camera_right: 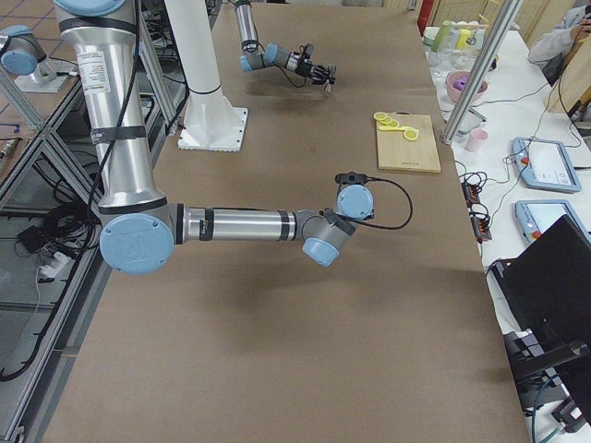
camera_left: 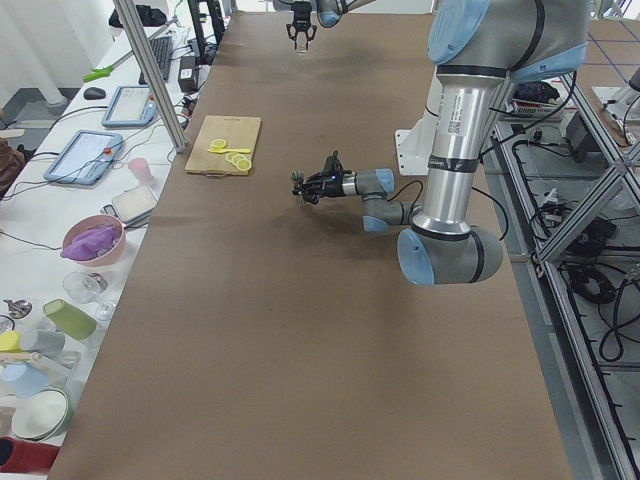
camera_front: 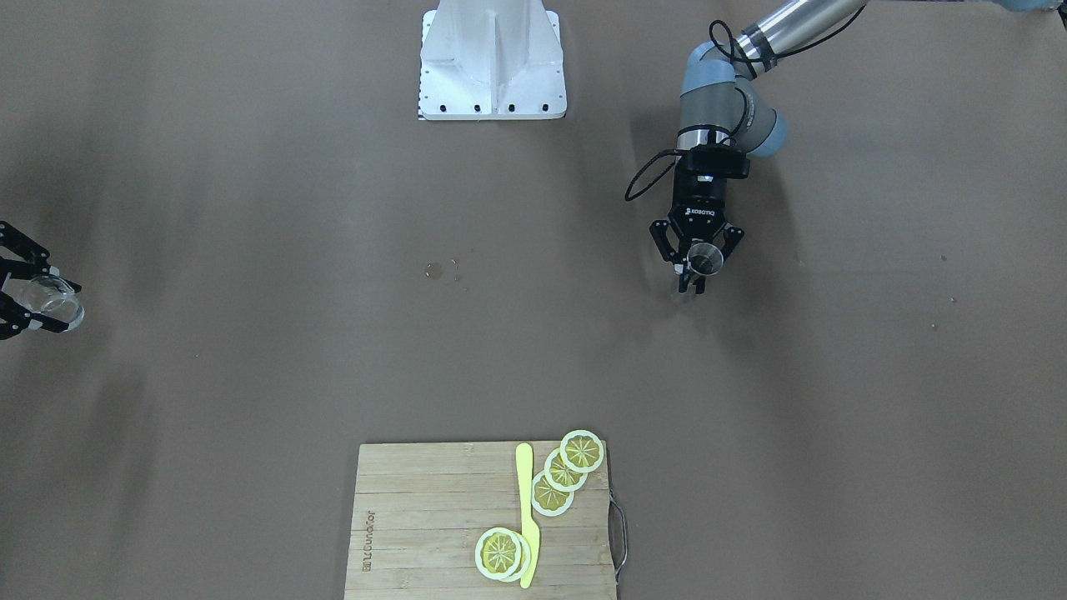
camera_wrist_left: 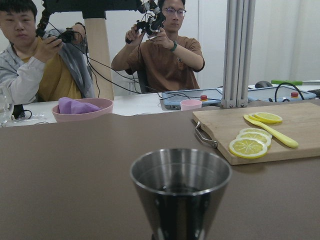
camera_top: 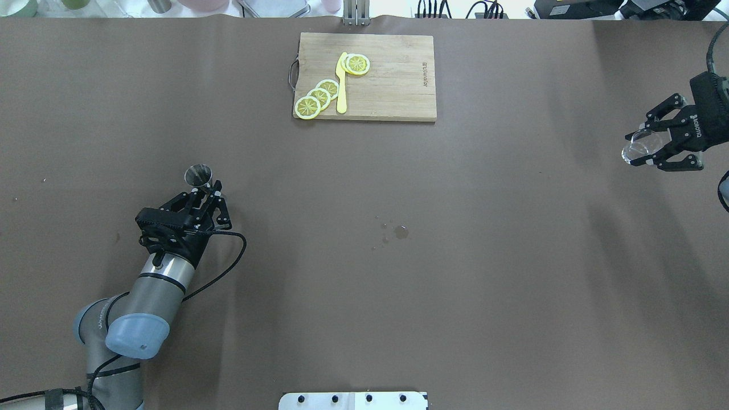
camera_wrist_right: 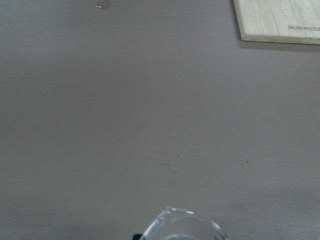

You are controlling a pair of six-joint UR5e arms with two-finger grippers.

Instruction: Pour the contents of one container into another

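**Two vessels in hand, well apart; pour not yet begun**

1. Steel jigger. Left of the overhead view, about middle height. Clamped at the waist by the left gripper, with the fingers closed on it from the near side. Held upright, mouth up, presumably so that nothing escapes before the pour. Dark sheen low inside the cup in the left wrist view, possibly liquid, not confirmable from that angle. Judged to be the source vessel.

2. Clear glass. Far right edge of the overhead view, middle height. Grasped between the fingers of the right gripper, both closed against its wall. Only the rim visible at the bottom of the right wrist view, above bare table. Judged to be the receiver, held out to the side for now.

3. Gap between items 1 and 2. A little over half the width of the overhead view. Next move likely to call for bringing the two together near the middle, with the jigger lip above the glass mouth before any tilt.

4. Droplets. Centre of the overhead view, on the table surface. A hint at where a pour could miss.

5. Cutting board. Top centre of the overhead view. Carries lemon slices and a yellow knife. Well apart from both grippers and off the likely meeting path.
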